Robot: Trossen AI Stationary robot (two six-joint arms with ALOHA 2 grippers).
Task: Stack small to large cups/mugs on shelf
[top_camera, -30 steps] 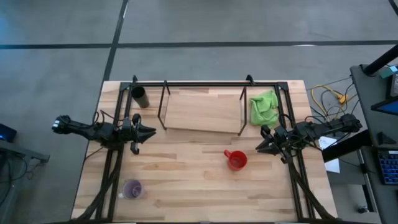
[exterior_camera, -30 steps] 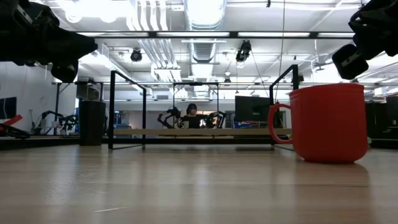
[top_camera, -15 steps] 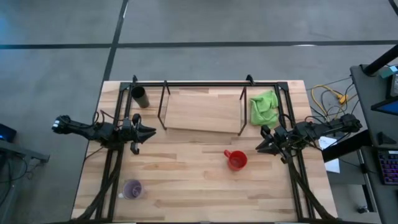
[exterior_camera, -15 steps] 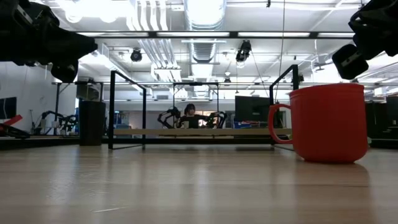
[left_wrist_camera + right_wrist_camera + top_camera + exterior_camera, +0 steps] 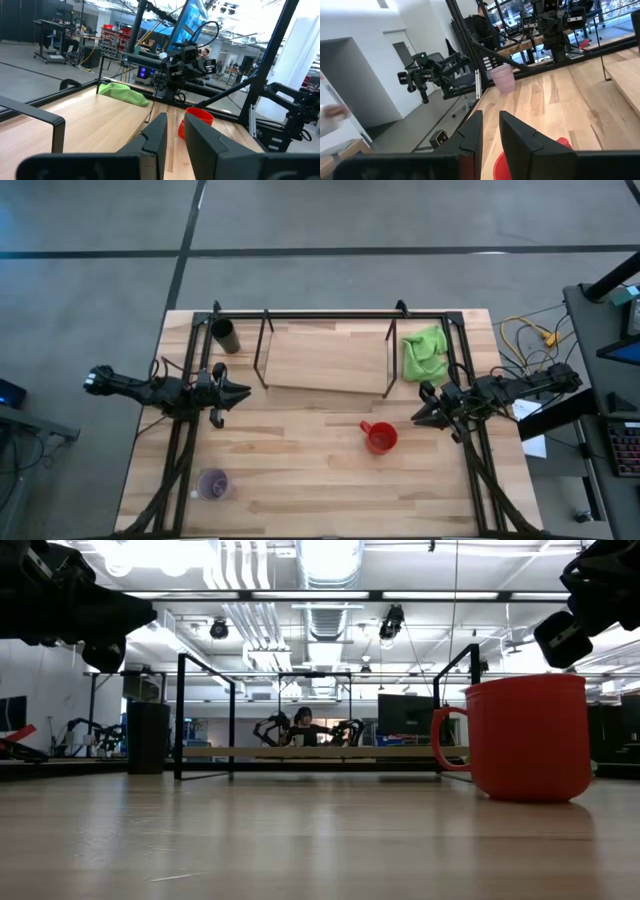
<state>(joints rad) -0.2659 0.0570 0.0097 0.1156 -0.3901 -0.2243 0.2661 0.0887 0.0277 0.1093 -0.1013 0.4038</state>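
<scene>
The fingers of the left gripper (image 5: 172, 142) are held slightly apart with nothing between them, and the same narrow, empty gap is seen at the right gripper (image 5: 491, 137). In the high view the left gripper (image 5: 240, 392) is poised at about 9 o'clock on the worktop (image 5: 300, 490), the right gripper (image 5: 420, 411) at about 3 o'clock, both raised clear of the surface. The red mug (image 5: 380, 437) stands just beside the right gripper, toward the centre. The pale purple cup (image 5: 212, 483) is placed near 7 o'clock, and the black tumbler (image 5: 223, 335) at about 10 o'clock, just outside the left end of the shelf (image 5: 325, 358). The shelf is set at 12 o'clock with its wooden board bare; a green cloth (image 5: 425, 352) lies beside its right end. No cup has yet been placed, so the first pick is judged to be in hand. The fingers would need to be opened wider and lowered over a cup, the red mug being the nearest.
</scene>
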